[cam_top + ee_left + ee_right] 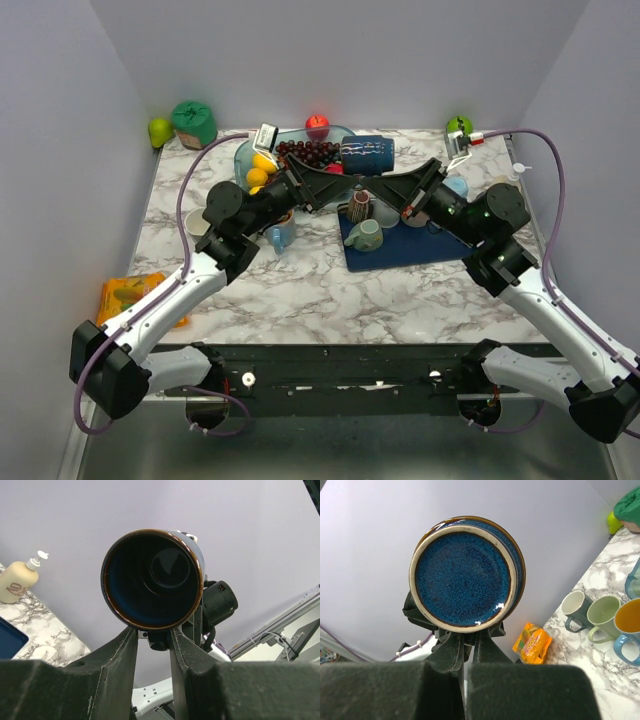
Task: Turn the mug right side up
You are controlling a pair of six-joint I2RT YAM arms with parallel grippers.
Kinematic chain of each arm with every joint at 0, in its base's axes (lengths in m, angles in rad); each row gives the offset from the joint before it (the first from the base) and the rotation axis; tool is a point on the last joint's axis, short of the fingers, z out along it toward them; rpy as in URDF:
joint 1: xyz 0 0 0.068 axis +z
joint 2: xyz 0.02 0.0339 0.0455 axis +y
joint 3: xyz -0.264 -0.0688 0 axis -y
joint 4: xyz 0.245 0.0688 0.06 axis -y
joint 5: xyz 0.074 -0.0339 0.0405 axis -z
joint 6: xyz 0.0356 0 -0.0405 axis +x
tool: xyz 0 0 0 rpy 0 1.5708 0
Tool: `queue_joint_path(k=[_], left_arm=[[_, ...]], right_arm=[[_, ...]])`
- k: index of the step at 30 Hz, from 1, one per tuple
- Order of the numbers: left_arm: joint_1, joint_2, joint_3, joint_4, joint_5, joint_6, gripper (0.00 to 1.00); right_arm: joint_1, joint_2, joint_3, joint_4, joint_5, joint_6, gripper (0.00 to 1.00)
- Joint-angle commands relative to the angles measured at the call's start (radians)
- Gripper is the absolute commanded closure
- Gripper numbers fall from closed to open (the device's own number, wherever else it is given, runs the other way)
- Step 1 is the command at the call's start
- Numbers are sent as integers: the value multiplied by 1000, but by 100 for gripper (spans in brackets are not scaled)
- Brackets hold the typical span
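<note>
While the left gripper (153, 639) closes its narrowly parted jaws just below the rim, the right gripper (466, 647) clamps the handle, its jaws almost closed. Between them the blue mug (367, 153) hangs sideways above the marble table (300, 290).

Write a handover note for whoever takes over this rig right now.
Right claw: closed to a thin gap under the base edge of the blue mug; it seems to hold it.
Left claw: fingers apart just below the mug's rim; grip unclear.
Blue mug: off the table between the arms, on its side, mouth toward the left arm, base toward the right.
Done: mug lifted.
Left: tip the mouth up and set it down upright.
</note>
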Motion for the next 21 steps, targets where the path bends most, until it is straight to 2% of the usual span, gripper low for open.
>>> queue_joint_path(k=[1,5,8,11,14,15,20,21], left_arm=[[-9,39,53,95,-27,-58,62],[-13,63,59,131,-24,-90,63],[-13,73,60,135,-29,-95,73],[-12,68,55,137,-40,-89,98],[-13,59,52,120,-49,-62,100],[-13,42,50,83,-56,-25,100],[-13,-27,38,-79,-129,106,100],[-12,-48,35,-116,-136,124,100]], right_arm=[[14,5,-25,35,-30,-34,99],[20,8,-33,20,-4,-53,99],[22,8,-41,17,6,-67,99],[23,8,-39,-12,15,-87,99],[23,-7,-52,-50,45,-104,99],[23,-18,-53,-85,59,-115,95],[23,-67,-96,-153,144,-123,52],[23,-75,-107,-176,151,-124,47]])
